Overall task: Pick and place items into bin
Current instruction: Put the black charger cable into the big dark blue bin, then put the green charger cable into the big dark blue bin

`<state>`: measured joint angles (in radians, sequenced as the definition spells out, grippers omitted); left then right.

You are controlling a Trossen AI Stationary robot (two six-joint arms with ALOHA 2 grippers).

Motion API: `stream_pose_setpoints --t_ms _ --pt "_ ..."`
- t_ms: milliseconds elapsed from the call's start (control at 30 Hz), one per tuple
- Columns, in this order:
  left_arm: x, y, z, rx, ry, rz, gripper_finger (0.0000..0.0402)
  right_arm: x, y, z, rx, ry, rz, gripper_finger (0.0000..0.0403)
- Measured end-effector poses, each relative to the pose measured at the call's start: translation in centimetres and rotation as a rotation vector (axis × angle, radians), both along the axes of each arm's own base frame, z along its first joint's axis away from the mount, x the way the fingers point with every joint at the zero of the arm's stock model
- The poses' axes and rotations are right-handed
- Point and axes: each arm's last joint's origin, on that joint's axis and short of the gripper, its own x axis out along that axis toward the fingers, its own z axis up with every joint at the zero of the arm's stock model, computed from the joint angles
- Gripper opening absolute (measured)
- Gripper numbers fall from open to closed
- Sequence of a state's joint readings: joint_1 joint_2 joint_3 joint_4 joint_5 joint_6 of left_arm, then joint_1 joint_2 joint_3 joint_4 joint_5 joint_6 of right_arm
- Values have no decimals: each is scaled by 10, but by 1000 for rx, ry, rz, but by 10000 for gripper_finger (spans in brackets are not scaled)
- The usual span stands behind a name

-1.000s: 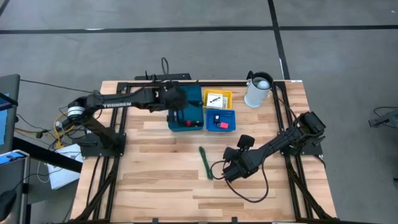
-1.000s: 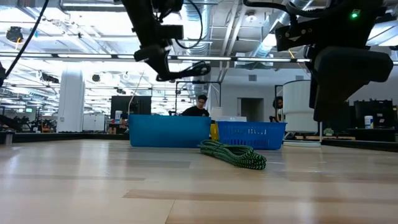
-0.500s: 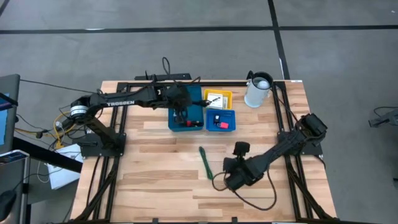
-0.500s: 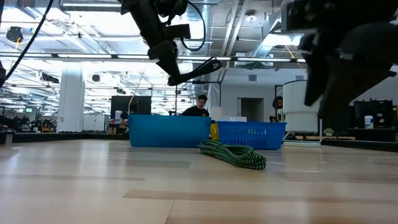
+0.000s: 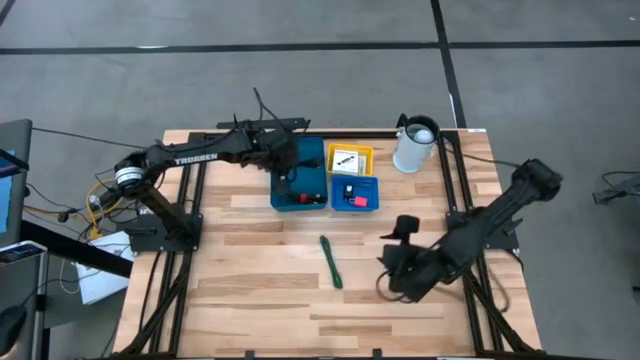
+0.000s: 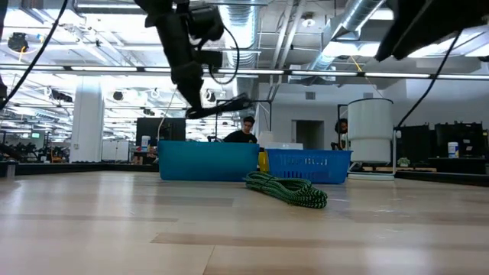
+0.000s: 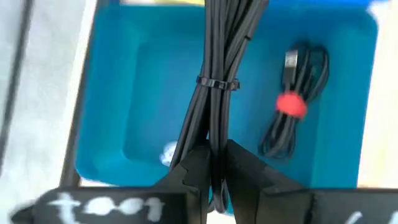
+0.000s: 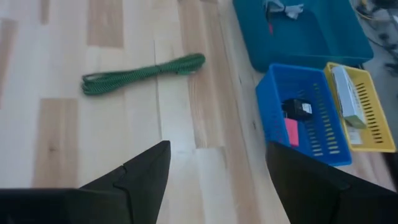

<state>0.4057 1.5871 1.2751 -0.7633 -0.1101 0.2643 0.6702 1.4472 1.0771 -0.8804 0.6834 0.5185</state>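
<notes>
My left gripper (image 7: 216, 152) (image 5: 288, 165) (image 6: 191, 80) hangs over the long teal tray (image 7: 102, 93) (image 5: 300, 207), shut on a black cable bundle (image 7: 214, 81) bound with a zip tie. In that tray lie another black cable with a red tie (image 7: 291, 104) and a small white piece (image 7: 166, 152). Beside it stand the blue tray (image 5: 355, 192) (image 8: 298, 118) and the yellow tray (image 5: 350, 158) (image 8: 367, 106). A green coiled cord (image 5: 331, 262) (image 6: 286, 189) (image 8: 143, 73) lies flat on the table. My right gripper (image 8: 217, 149) (image 5: 398, 268) is open, raised, to the right of the cord. My left gripper pinches the black cable bundle between its two fingers at one end (image 7: 215, 177), coming from above. The bundle runs on forward past the fingertips and, in the low view, sticks out sideways (image 6: 229, 103) from the gripper. It is lifted clear above the teal tray.
A white cylindrical jug (image 5: 415, 143) (image 6: 369, 130) stands at the table's far right corner. The blue tray holds a black piece and a red piece (image 8: 292, 130); the yellow tray holds a white card (image 8: 348, 93). Bare wood lies near and left of the green cord.
My right gripper has risen beside the green cord, with little sideways movement. My left gripper has tipped over the teal tray, and the free end of the black bundle now sits lower. The green cord has not moved.
</notes>
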Motion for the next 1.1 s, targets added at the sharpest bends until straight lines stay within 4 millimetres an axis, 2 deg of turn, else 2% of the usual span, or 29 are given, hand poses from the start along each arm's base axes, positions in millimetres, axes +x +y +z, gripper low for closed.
stream_pose_setpoints --t_ms 133,267,433,667,767,1100 --pt "1 0 -9 -11 39 19 30 -21 -13 5 79 -96 9 260" --pt "7 -4 -13 -3 45 -7 38 -34 -24 -1 128 -156 8 260" --pt "11 -6 -16 29 54 -29 87 -45 -34 -20 146 -160 -14 260" --pt "15 -14 -16 100 91 -122 156 -50 -36 -40 174 -169 -54 260" --pt "20 -27 -17 82 85 -238 168 -50 -34 -45 195 -193 -46 260" --pt "45 -99 -11 130 -28 -609 171 -57 -25 -54 91 -381 -32 260"
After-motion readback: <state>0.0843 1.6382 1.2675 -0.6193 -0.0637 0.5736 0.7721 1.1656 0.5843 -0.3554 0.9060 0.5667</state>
